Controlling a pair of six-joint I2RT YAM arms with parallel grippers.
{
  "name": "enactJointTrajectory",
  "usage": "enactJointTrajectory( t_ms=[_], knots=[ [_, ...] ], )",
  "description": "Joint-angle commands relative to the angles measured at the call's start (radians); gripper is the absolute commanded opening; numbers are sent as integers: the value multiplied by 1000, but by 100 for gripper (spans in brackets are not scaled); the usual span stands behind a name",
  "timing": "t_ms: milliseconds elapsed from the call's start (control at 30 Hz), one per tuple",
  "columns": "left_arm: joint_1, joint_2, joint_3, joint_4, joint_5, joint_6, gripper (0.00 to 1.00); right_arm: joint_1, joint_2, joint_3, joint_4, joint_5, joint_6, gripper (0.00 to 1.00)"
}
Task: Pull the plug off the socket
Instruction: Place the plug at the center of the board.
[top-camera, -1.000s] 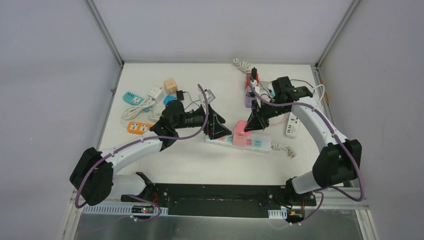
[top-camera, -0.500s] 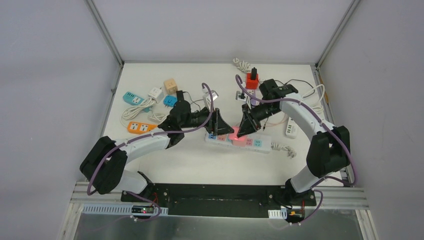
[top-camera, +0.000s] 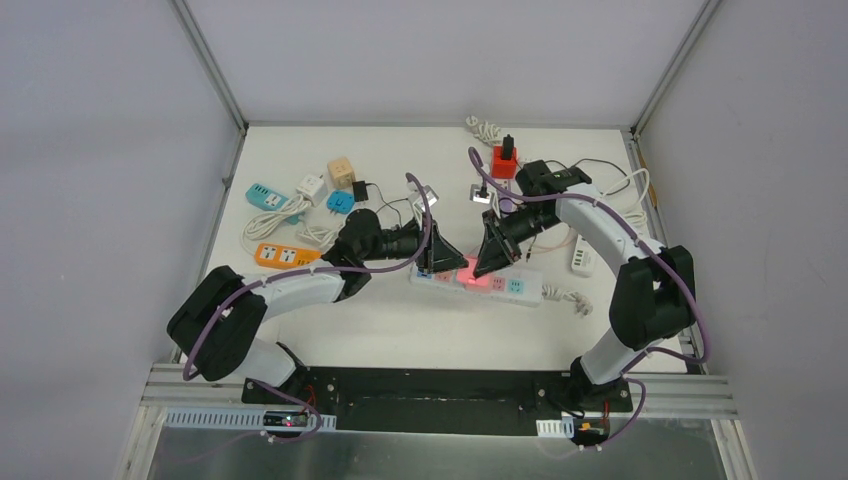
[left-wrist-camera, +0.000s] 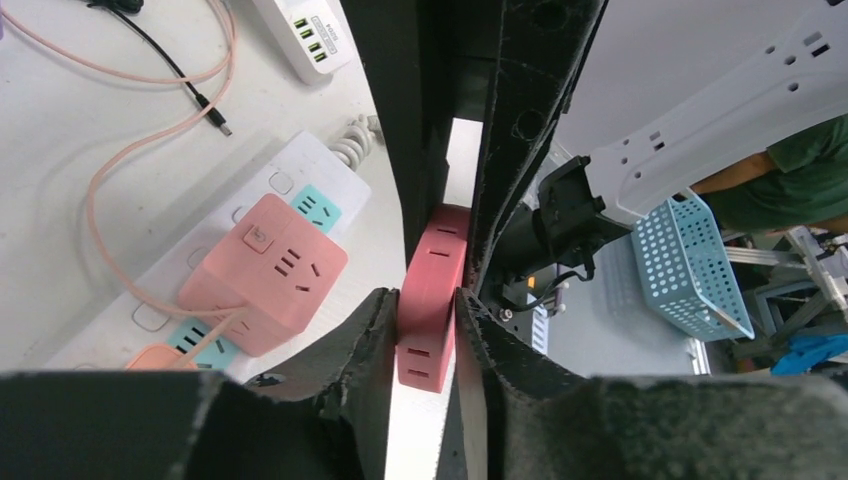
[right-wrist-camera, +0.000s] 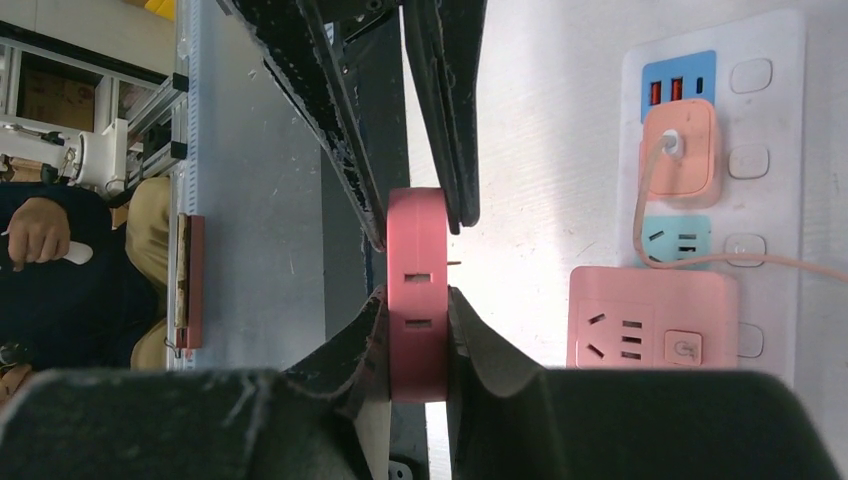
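The left tool (left-wrist-camera: 422, 305) is clamped on the pink plug (right-wrist-camera: 417, 250), its two black fingers pressed against the plug's flat sides. The right tool (right-wrist-camera: 415, 300) is clamped on the same plug from the opposite end, so the fingertips of the two tools nearly meet along it. From above, the plug sits between both tools, over the white power strip (right-wrist-camera: 770, 150); whether it touches the strip cannot be told. On the strip a pink cube socket (right-wrist-camera: 650, 320) is plugged in, with an orange charger (right-wrist-camera: 678, 150) beside it. The strip lies on the white desk (right-wrist-camera: 540, 120).
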Motion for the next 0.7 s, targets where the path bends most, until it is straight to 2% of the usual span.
enactJointTrajectory(
  t_ms=[0,100,167,233,300,400,433,600,667],
  knots=[
    [-26,17,3,102,71,15,24,6,4,47,14,-37,-23,0],
    [-26,26,-3,118,80,13,15,6,7,47,14,-35,-22,0],
    [-26,33,-3,134,94,4,2,6,9,46,16,-34,-22,0],
    [-26,40,-4,170,99,-20,0,6,14,47,16,-30,-21,3],
    [-25,44,-4,194,94,-47,0,5,17,45,18,-26,-19,21],
    [-26,47,-4,199,86,-66,0,6,9,40,21,-7,-21,57],
    [-26,47,-9,208,82,-68,0,8,2,35,22,-2,-21,65],
    [-20,42,-47,255,64,-73,0,5,-23,33,28,52,-16,97],
    [-10,32,-61,256,56,-70,0,-1,-37,37,26,80,-17,100]
  ],
)
